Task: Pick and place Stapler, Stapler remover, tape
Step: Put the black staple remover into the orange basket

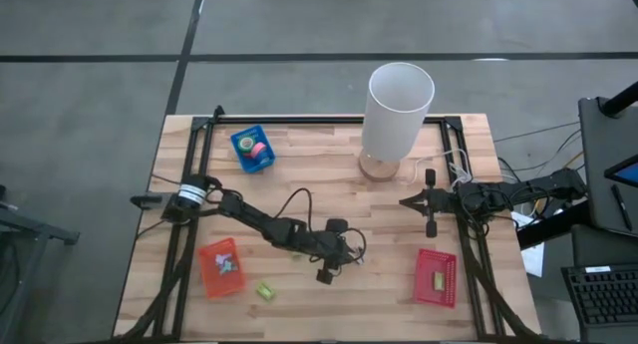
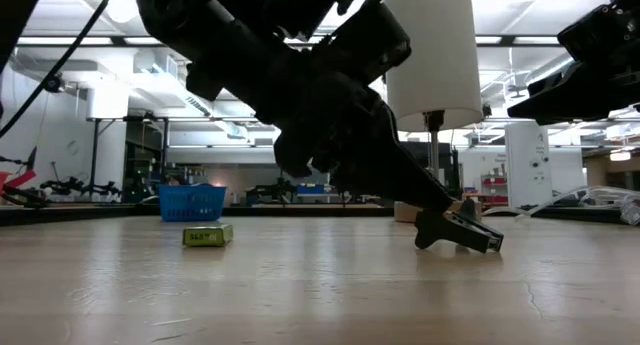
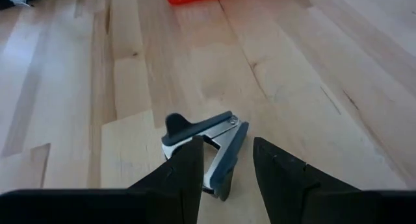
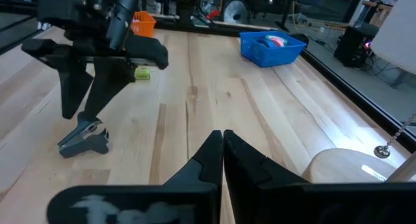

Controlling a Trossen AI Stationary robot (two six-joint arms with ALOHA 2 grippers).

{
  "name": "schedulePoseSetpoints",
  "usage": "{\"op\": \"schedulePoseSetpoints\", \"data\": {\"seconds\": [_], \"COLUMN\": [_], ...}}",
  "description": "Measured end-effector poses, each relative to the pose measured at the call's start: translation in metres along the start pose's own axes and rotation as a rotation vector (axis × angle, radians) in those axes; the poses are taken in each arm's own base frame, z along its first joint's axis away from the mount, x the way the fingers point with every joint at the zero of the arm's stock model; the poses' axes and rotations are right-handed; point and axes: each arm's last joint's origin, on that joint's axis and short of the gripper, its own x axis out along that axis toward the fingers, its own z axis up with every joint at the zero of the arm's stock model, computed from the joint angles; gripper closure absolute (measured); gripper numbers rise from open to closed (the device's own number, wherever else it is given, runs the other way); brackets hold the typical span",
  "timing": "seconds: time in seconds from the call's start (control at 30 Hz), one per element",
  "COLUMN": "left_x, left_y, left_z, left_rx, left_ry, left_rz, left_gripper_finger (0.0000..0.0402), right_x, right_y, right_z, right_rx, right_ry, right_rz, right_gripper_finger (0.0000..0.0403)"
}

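A dark staple remover (image 3: 201, 130) with chrome jaws lies on the wooden table, near its middle and toward the near edge (image 1: 324, 277). My left gripper (image 3: 227, 141) is open right above it, fingers pointing down, one on each side of one of its arms. It shows from the side in the right wrist view (image 4: 81, 110). Tape rolls (image 1: 255, 145) lie in a blue basket (image 1: 242, 155) at the far left. My right gripper (image 1: 427, 210) is shut and empty at the table's right. No stapler shows plainly. My left gripper comes at the staple remover from above, its fingers (image 3: 190, 160) on either side of one arm (image 3: 224, 160) of the remover. The remover lies on the table. I cannot tell whether the fingers touch it.
An orange basket (image 1: 220, 268) stands near left and a red basket (image 1: 436, 277) near right. A yellow-green block (image 1: 265, 291) lies by the near edge. A tall white cylinder (image 1: 399, 110) on a wooden base stands at the far middle. Cables trail at the right edge.
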Motion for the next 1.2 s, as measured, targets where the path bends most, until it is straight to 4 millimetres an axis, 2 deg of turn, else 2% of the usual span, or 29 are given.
{"op": "schedulePoseSetpoints", "data": {"seconds": [0.27, 0.6, 0.9, 1.2], "left_x": [0.005, 0.005, 0.0, -0.006], "left_y": [-0.001, 0.0, -0.001, -0.014], "left_z": [-0.007, -0.006, -0.003, 0.0], "left_rx": [-0.011, -0.023, -0.058, -0.078], "left_ry": [0.018, 0.01, 0.025, 0.056], "left_rz": [-0.002, 0.006, 0.017, -0.01], "left_gripper_finger": [0.0281, 0.0391, 0.0395, 0.0397], "right_x": [0.0, 0.0, 0.0, 0.0], "right_y": [0.0, 0.0, 0.0, 0.0], "right_z": [0.0, 0.0, 0.0, 0.0], "right_rx": [0.0, 0.0, 0.0, 0.0], "right_ry": [0.0, 0.0, 0.001, 0.0], "right_rz": [0.0, 0.0, 0.0, 0.0], "right_gripper_finger": [0.0394, 0.0394, 0.0394, 0.0394]}}
